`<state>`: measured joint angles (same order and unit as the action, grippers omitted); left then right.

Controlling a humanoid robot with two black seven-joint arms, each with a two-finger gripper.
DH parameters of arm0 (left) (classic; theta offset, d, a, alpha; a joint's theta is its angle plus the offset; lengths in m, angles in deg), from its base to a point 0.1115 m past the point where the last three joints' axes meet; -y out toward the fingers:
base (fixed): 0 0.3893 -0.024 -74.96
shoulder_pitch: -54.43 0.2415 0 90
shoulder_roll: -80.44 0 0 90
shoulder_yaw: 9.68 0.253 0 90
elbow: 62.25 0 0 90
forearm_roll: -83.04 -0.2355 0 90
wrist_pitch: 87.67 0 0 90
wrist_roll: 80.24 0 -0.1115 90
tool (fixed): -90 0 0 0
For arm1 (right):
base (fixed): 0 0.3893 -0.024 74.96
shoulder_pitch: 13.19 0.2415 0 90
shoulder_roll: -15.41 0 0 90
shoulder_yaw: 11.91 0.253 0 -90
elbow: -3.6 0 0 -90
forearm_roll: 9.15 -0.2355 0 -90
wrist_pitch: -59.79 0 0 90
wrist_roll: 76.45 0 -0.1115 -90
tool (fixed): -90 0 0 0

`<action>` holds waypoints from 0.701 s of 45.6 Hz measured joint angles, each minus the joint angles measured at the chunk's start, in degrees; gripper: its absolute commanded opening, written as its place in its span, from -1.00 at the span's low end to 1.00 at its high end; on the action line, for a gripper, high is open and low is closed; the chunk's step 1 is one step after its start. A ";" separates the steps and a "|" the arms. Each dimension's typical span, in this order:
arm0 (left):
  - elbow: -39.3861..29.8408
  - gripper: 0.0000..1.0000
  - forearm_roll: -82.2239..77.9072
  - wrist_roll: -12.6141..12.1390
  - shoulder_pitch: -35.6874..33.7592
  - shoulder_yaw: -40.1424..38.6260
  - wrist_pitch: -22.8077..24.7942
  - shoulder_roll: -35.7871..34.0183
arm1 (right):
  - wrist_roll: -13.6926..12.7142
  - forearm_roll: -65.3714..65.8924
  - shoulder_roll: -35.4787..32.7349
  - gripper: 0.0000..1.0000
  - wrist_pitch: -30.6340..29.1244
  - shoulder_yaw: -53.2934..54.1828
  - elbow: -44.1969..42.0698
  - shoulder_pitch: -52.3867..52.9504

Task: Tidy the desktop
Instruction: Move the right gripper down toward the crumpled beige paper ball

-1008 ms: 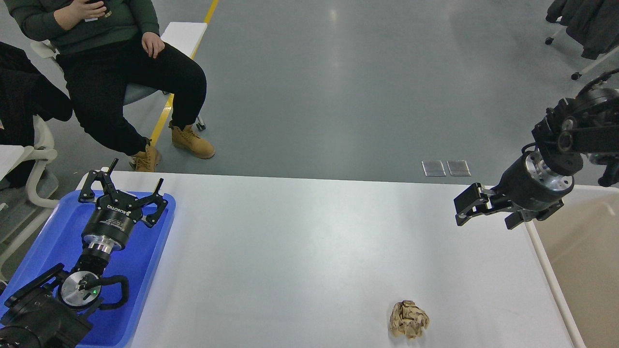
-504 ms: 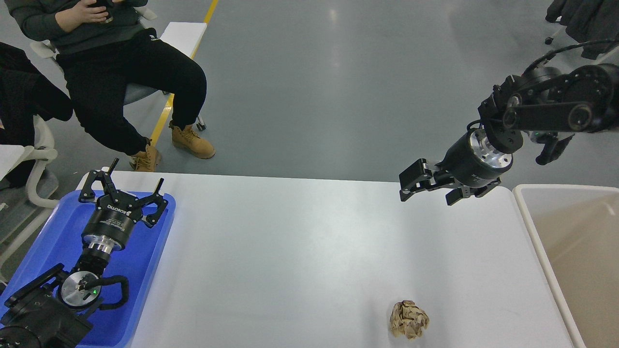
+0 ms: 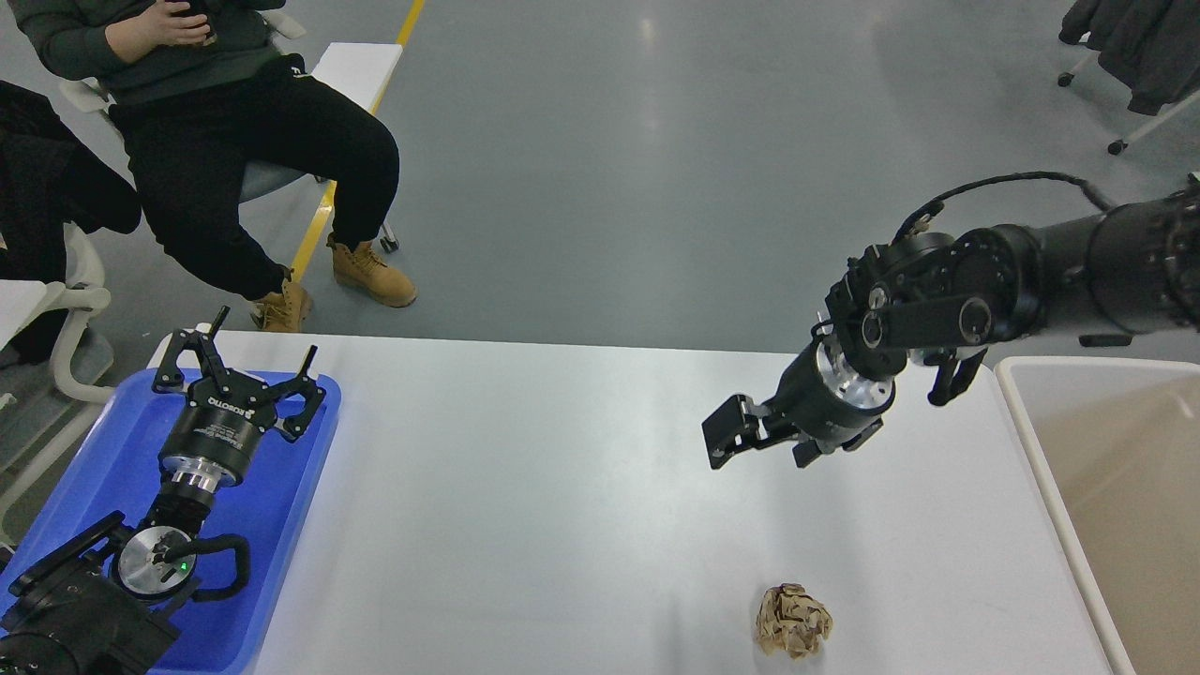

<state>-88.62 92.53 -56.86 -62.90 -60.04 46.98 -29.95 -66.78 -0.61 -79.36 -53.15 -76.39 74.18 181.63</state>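
Paper ball (image 3: 793, 620): crumpled brown wad at the near edge of the desktop (image 3: 562, 506), right of centre, alone, nothing touching it. I take it for the item to clear.

Desktop: glossy white top filling the middle of my view, blue tray (image 3: 103, 487) on its left end, beige bin (image 3: 1116, 487) against its right end. Apart from the wad, the top looks bare.

Left gripper (image 3: 246, 375): hangs over the tray's far part, fingers spread wide, holding nothing. Well apart from the wad; I leave this arm parked.

Right gripper (image 3: 727, 445): above the desktop, beyond the wad and a little to its left, pointing left and downward. It carries nothing. Fingers seen edge-on as dark blocks; they are spread wide.

Step in hand (judgement): bring the right gripper toward me and down onto the wad.

How to do it well: keep full finger spread while descending. Rotate the wrist so the fingers point down, centred over the wad. Lower until the tips nearly graze the top, then close slowly.

Risk: wad is light and springy; an off-centre close may flick it off the near edge.

Afterward: lift clear, carry right, release over the bin.

Background: seated person (image 3: 216, 112) beyond the far left corner, clear of both arms.
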 measured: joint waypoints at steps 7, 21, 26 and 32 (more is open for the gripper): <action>0.00 0.98 0.00 0.00 0.00 0.00 0.00 0.00 | -0.09 1.34 2.56 0.99 4.69 -1.59 -0.06 -5.76; 0.00 0.98 0.00 0.00 -0.01 0.00 0.00 0.01 | -1.61 2.49 4.26 0.99 10.20 -5.43 -0.04 -13.32; 0.00 0.98 0.00 0.01 -0.01 0.00 0.00 0.01 | -2.02 2.65 4.47 0.99 11.05 -6.06 0.02 -14.79; 0.00 0.98 0.00 0.05 -0.01 0.00 0.00 0.01 | -2.32 2.76 4.62 0.99 11.83 -6.47 0.11 -16.26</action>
<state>-88.62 92.53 -56.81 -62.90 -60.04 46.98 -29.94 -69.10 2.15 -74.74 -41.32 -82.87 74.28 165.37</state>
